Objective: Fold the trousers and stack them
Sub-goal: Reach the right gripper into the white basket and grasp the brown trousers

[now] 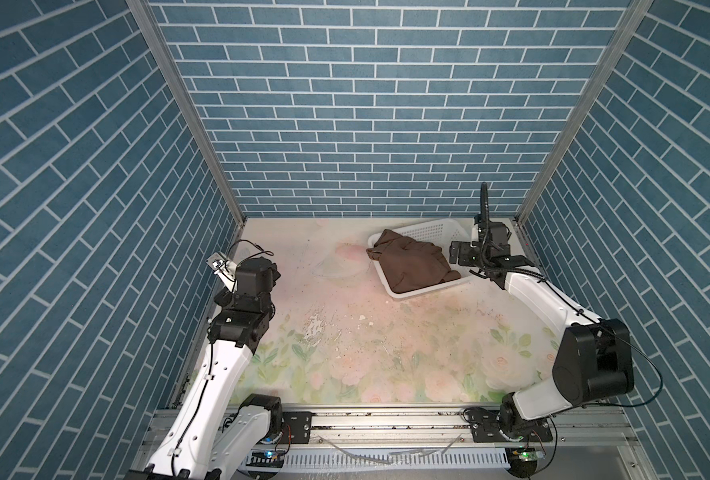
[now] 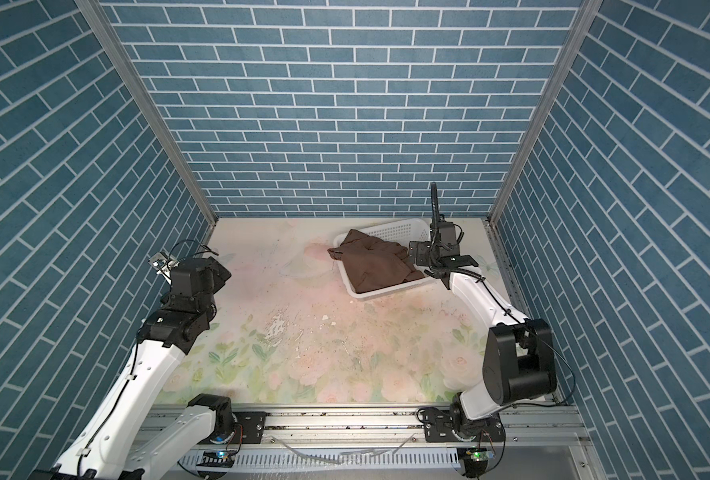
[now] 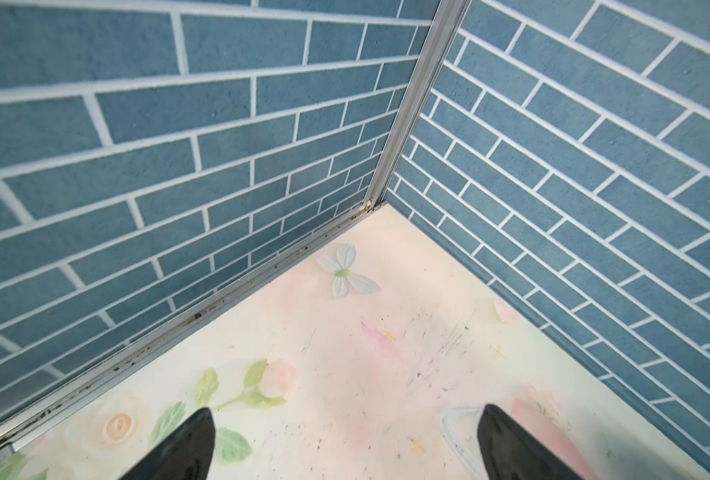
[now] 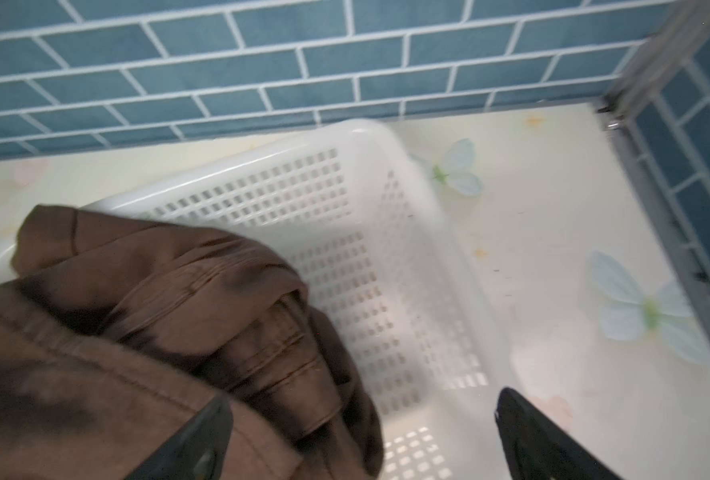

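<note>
Crumpled trousers [image 1: 411,266] in white basket [image 1: 432,229]

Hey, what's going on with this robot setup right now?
The brown trousers lie crumpled in the white basket at the far right of the table, with part draped over its rim. The right gripper hangs open just above them, gripping nothing. The left gripper is open too, over the table's left side. No fold is made yet.
</note>
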Controlling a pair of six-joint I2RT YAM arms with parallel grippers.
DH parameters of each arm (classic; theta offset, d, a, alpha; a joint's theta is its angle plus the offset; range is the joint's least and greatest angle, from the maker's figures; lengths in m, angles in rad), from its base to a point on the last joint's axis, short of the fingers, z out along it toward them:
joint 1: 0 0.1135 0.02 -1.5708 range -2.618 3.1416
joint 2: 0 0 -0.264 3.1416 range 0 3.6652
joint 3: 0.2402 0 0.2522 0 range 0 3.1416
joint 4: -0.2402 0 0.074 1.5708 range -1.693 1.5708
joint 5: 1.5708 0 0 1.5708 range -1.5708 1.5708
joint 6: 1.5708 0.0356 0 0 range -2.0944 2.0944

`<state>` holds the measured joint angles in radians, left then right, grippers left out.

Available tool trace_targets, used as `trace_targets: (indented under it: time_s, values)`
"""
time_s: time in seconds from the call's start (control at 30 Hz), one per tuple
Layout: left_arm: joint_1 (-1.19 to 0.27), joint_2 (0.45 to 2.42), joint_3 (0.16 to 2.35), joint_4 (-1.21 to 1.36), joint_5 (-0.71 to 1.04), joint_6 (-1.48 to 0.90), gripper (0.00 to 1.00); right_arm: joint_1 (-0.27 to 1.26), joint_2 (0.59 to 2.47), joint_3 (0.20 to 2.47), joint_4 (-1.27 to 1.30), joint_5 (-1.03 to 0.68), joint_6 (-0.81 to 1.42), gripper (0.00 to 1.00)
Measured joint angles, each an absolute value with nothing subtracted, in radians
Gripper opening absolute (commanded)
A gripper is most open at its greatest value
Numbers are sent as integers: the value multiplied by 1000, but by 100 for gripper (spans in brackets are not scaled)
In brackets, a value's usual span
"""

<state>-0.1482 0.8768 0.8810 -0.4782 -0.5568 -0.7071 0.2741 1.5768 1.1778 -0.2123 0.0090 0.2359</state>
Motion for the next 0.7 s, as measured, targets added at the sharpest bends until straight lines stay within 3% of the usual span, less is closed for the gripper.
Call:
trace_targets:
  time_s: [0.17, 0.37, 0.43, 0.5, 0.53, 0.7]
  values:
    - [-148, 806, 833, -529, -400, -715, 93, 300, 1760, 1290, -242, -180, 238, 99]
    - [-148, 733, 740, -566, -216, -738, 91, 306, 1964, 1396, -252, -288, 269, 95]
    - [-148, 723, 719, -573, -169, -748, 90, 301, 2011, 1423, -244, -309, 291, 77]
    - [-148, 722, 709, -580, -125, -757, 89, 299, 2037, 1432, -224, -317, 326, 14]
    - [-148, 722, 709, -582, -107, -759, 89, 298, 2040, 1432, -215, -316, 342, 0]
    - [-148, 718, 709, -583, -41, -768, 89, 300, 2035, 1480, -253, -227, 385, 0]
